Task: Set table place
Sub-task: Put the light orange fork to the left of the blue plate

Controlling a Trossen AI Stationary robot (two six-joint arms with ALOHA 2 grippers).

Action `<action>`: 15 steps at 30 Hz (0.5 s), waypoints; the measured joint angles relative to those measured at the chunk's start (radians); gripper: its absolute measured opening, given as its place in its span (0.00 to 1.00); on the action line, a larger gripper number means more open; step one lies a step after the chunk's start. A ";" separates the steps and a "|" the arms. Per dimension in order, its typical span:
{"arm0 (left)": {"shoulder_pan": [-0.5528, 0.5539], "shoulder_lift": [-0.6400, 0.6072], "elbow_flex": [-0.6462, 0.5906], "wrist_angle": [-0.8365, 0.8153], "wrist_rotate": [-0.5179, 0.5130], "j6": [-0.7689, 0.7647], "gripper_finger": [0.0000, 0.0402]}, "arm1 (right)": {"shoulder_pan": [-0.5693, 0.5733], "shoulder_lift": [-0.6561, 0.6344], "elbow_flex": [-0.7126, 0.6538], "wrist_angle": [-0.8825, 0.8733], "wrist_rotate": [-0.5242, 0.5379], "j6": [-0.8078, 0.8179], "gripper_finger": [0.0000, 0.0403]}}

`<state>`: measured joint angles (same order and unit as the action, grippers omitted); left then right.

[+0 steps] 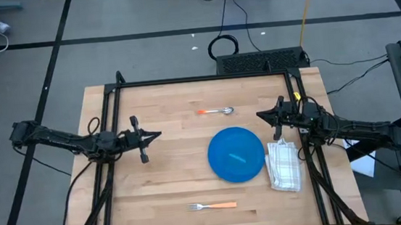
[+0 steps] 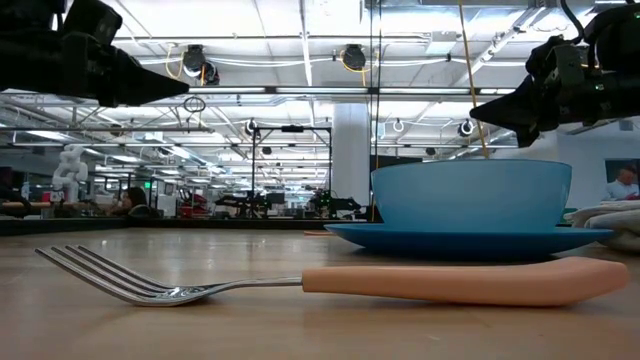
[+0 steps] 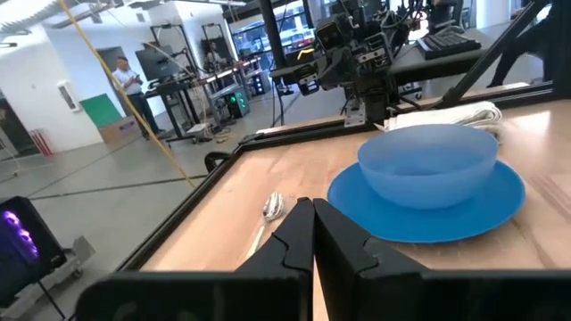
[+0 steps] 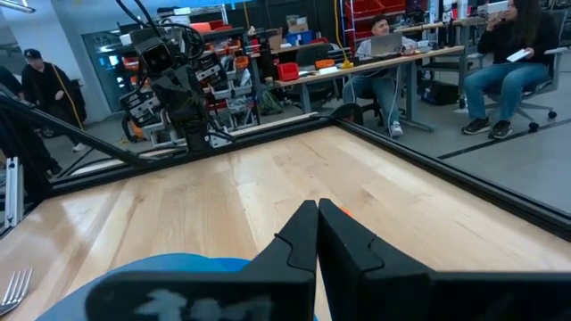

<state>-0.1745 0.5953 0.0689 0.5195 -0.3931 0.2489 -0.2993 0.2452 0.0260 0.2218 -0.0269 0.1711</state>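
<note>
A blue bowl (image 3: 428, 165) stands on a blue plate (image 1: 236, 154) right of the middle of the light wooden table (image 1: 170, 181). A folded white checked cloth (image 1: 285, 165) lies right of the plate. A fork with an orange handle (image 1: 213, 206) lies near the front edge, and a spoon with an orange handle (image 1: 216, 111) lies beyond the plate. My left gripper (image 1: 157, 135) hovers shut and empty above the table's left half. My right gripper (image 1: 260, 114) hovers shut and empty above the table, beyond the cloth.
The black metal frame (image 1: 205, 78) edges the table. Bare wood lies between my left gripper and the plate. People sit and stand at desks in the room beyond the table.
</note>
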 joint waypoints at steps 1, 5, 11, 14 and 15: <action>0.000 0.000 0.000 0.000 0.000 0.000 0.02 | 0.000 0.000 0.000 0.005 0.000 0.000 0.00; 0.000 0.000 0.000 0.000 0.000 0.000 0.02 | 0.002 0.000 0.000 0.064 -0.007 0.000 0.00; 0.000 0.000 0.000 0.000 0.000 -0.004 0.02 | 0.043 0.007 0.019 0.101 -0.081 -0.010 0.06; 0.000 0.000 0.000 0.000 0.000 -0.022 0.02 | 0.081 0.038 0.047 0.051 -0.079 0.005 0.10; 0.000 0.000 0.000 0.000 0.000 -0.022 0.02 | 0.096 0.057 0.063 0.045 -0.080 0.006 0.11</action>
<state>-0.1745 0.5953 0.0689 0.5194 -0.3931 0.2267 -0.2028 0.3021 0.0886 0.2667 -0.1066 0.1776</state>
